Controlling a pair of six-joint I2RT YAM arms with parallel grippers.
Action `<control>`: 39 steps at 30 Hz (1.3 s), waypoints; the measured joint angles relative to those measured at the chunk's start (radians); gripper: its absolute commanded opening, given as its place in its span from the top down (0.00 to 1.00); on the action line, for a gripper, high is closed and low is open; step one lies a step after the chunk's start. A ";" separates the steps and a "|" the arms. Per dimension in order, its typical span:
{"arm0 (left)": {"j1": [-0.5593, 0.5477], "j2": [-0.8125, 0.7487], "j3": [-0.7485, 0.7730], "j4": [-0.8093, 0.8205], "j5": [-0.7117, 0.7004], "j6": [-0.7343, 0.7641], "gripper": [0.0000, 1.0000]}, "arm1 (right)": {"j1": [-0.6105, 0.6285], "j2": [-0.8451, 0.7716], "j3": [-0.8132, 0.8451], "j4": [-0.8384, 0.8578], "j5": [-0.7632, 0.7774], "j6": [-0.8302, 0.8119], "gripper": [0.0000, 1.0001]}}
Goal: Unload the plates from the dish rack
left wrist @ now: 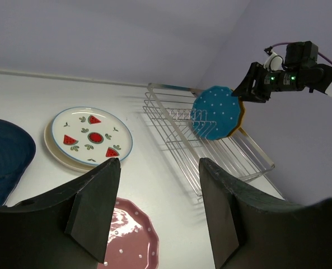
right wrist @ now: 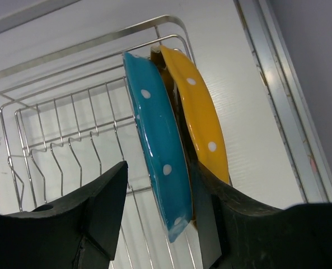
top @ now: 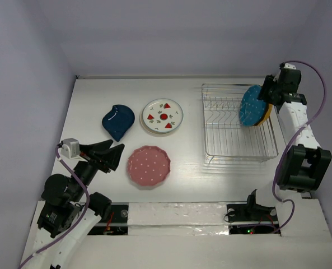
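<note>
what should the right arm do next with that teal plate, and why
Probably close the right gripper on the teal plate. Its open fingers straddle the plate's rim, one sitting between it and the yellow plate, with a gap showing, so nothing looks gripped yet.

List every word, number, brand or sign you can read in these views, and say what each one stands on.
There is no readable text in any view.
White plate: only red fruit pictures and small green marks, no writing.
Pink plate, teal plate, yellow plate: plain white dots only.
Dish rack: bare wire, no label or brand.
</note>
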 measured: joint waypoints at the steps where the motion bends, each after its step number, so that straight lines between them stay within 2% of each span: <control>1: 0.000 0.000 0.000 0.000 -0.001 0.000 0.45 | 0.000 0.007 0.006 -0.008 0.007 -0.003 0.45; 9: 0.000 0.000 0.000 0.000 -0.006 0.000 0.45 | 0.002 0.099 0.052 -0.061 0.006 -0.021 0.45; 13: 0.000 0.000 0.000 0.000 -0.008 0.000 0.45 | 0.002 0.119 0.052 -0.065 -0.002 -0.023 0.49; 16: 0.000 0.000 0.000 -0.001 -0.010 0.000 0.45 | 0.002 0.130 0.052 -0.065 -0.001 -0.027 0.64; 17: 0.000 0.000 0.000 -0.001 -0.010 0.000 0.45 | 0.002 0.134 0.052 -0.065 -0.001 -0.029 0.73; 18: 0.000 0.000 0.000 -0.001 -0.011 0.000 0.45 | 0.001 0.135 0.052 -0.065 0.001 -0.045 0.90; 20: 0.000 0.000 0.000 -0.002 -0.013 0.000 0.45 | 0.003 0.135 0.052 -0.065 0.022 -0.117 1.00; 28: 0.000 0.000 0.000 -0.003 -0.014 -0.001 0.45 | 0.016 0.109 0.064 -0.103 0.025 -0.061 1.00; 39: 0.000 0.000 0.000 -0.006 -0.014 -0.001 0.45 | 0.053 0.026 0.212 -0.188 0.123 -0.090 1.00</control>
